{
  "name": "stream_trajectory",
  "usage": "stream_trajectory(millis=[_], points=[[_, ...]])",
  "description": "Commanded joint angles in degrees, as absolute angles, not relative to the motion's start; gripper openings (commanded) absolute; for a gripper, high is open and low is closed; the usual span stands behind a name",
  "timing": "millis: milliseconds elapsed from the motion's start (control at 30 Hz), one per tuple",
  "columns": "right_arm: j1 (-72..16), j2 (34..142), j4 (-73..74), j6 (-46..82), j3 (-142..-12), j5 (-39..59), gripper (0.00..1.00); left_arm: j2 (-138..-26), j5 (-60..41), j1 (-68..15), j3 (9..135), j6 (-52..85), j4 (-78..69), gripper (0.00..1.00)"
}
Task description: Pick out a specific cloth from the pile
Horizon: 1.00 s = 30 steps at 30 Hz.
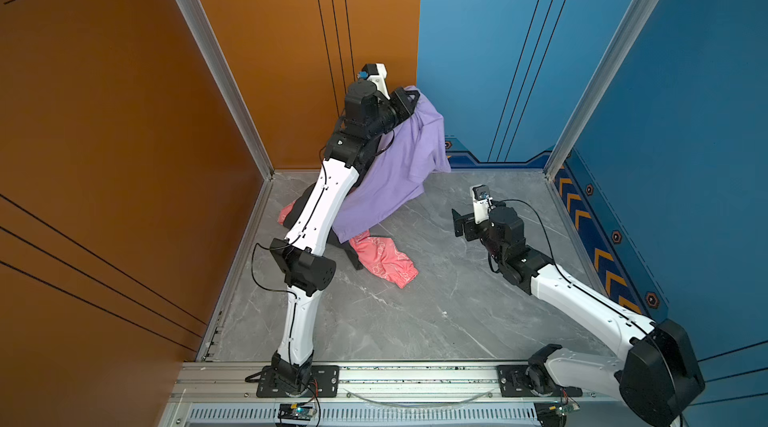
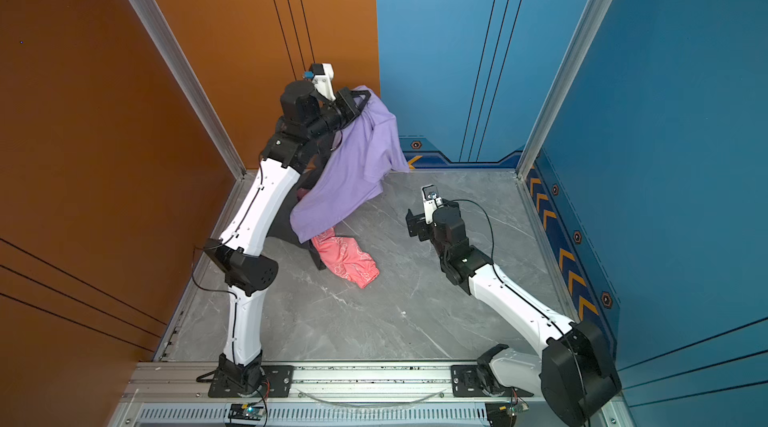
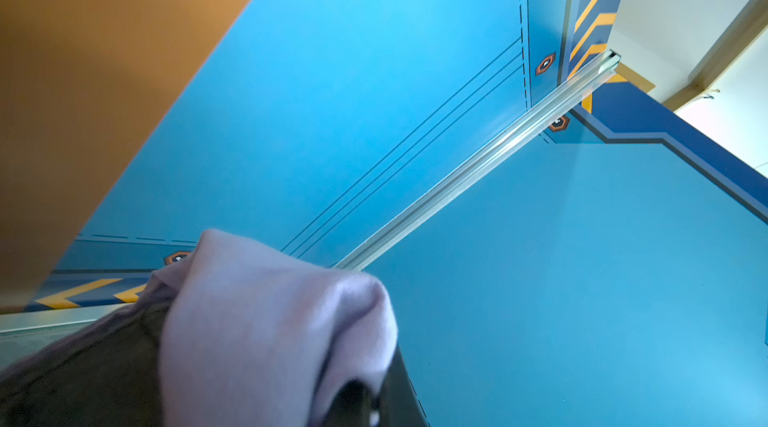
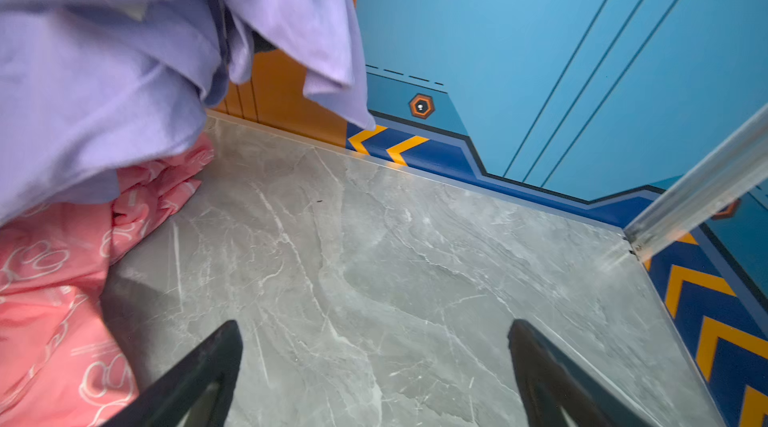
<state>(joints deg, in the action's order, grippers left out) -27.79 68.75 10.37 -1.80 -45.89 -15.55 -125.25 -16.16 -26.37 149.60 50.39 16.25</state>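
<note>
Two arms stand over the grey marbled table (image 1: 415,312), and we see only one of them holding anything. The left gripper (image 1: 411,97) is raised high near the middle of the back wall, where its orange part (image 1: 270,51) meets its blue part (image 1: 478,51). Its jaws are clamped together on a bunched edge of the cloth (image 1: 390,163).

We find the cloth, plain lavender, hanging from that grip in a long drape. Its upper part is well above the table, and its lower hem comes down over the pile (image 2: 332,254), covering much of it. In the left wrist view a fold of the cloth (image 3: 266,321) humps up right before the lens and hides most of the fingers.

Of the pile we make out a coral-pink garment (image 1: 384,261) with white outline print, lying on the table just below the hanging hem. A black garment (image 1: 352,258) lies beside it, partly tucked under the cloth and behind the left arm. In the right wrist view the cloth (image 4: 104,72) overlaps the pink fabric; whether the two touch we cannot tell.

The right gripper (image 1: 459,223) is held well above the table, to the right of the pile and apart from it. Its jaws are spread wide with nothing between them. In its own wrist view the right gripper (image 4: 374,325) shows two dark fingers (image 4: 208,362) framing bare marble.
</note>
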Motion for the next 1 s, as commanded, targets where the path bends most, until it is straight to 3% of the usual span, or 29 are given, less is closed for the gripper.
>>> stream_trajectory(millis=[0,133,333,400,500,700,800,967], points=[[-25.9,66.4,7.6,1.5,-44.4,-19.9,1.0,-126.8,-21.4,-29.2,152.5,51.0,8.5,0.0],[-24.2,65.0,6.0,3.2,-44.0,-20.6,1.0,-129.6,-24.8,-31.2,151.3,47.7,16.8,0.02],[-22.9,63.7,2.5,7.2,-44.2,-22.6,1.0,-130.2,-29.6,-31.6,148.2,43.4,27.0,0.42],[-22.6,63.8,1.1,8.5,-44.8,-22.5,1.0,-128.2,-28.1,-31.6,147.3,39.0,29.6,0.58],[-22.3,64.9,-1.9,10.5,-46.9,-22.2,1.0,-123.7,-24.9,-31.0,144.0,33.1,31.0,0.72],[-20.7,72.1,-8.6,14.3,-53.7,-16.4,1.0,-114.2,-18.9,-28.6,134.4,26.2,33.0,0.85],[-20.3,77.4,-11.1,16.8,-58.0,-13.1,1.0,-108.8,-14.3,-28.1,128.9,22.1,33.4,0.98],[-21.0,87.8,-12.9,19.3,-66.4,-5.3,1.0,-101.7,-9.3,-26.9,121.2,19.4,33.4,0.98]])
